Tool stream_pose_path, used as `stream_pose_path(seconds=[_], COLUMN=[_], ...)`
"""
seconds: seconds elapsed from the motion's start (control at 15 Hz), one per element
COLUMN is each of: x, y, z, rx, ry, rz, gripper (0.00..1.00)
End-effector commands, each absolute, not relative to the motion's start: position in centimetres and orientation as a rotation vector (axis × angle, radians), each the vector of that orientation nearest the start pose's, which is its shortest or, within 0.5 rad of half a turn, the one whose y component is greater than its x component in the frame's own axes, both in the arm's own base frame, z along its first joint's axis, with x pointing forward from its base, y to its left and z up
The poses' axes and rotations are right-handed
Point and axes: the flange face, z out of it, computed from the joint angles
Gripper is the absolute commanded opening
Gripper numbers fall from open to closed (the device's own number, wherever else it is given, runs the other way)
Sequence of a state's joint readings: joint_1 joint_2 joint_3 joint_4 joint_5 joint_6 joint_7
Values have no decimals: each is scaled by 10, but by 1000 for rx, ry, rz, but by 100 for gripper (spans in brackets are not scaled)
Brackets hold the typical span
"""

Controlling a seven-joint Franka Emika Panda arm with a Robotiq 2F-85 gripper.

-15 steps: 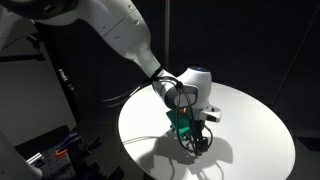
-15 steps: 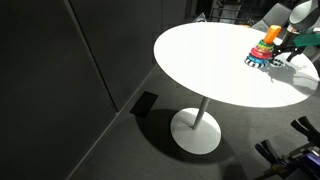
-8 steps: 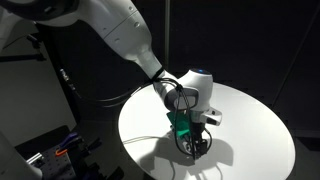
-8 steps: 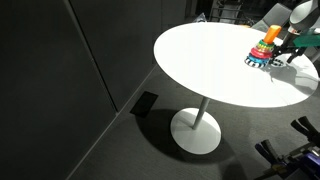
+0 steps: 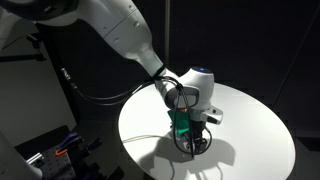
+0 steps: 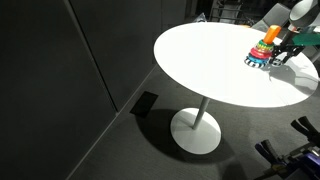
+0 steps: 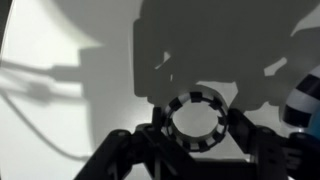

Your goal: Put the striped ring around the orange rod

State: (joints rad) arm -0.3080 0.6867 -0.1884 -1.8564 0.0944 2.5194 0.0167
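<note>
In the wrist view the striped ring (image 7: 196, 97), with dark and white bands, lies flat on the white table between my gripper's (image 7: 196, 120) two fingers, which are closing on it from left and right. In an exterior view the orange rod (image 6: 272, 34) stands upright on its stack of coloured rings (image 6: 265, 48) near the table's far edge. The striped ring (image 6: 256, 60) lies just to the right of it, and my gripper (image 6: 283, 52) is low beside it. In an exterior view my gripper (image 5: 193, 143) reaches down to the tabletop and hides the rod.
The round white table (image 6: 200, 60) stands on a single pedestal, with dark floor and walls around it. A cable (image 5: 150, 140) trails over the tabletop beside the gripper. Part of the coloured ring stack (image 7: 305, 100) shows at the right edge of the wrist view.
The gripper's fingers have begun to close on the striped ring. The arm itself has barely moved.
</note>
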Motion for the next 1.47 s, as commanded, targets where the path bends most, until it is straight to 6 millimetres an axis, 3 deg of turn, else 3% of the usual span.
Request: stream_pose_path(seconds=[0.0,0.4,0.73,1.07,1.4], x=[568,581,590,597,601], y=[-311,-322,-319,-304,-276], z=[171,221,267,311,348], rx=[-3052,-3062,-3066,-3063,-3056], ry=[891,906,885,816,698], rz=[-3,-116,-206,-233,-249], gripper=[41,41,41,41,41])
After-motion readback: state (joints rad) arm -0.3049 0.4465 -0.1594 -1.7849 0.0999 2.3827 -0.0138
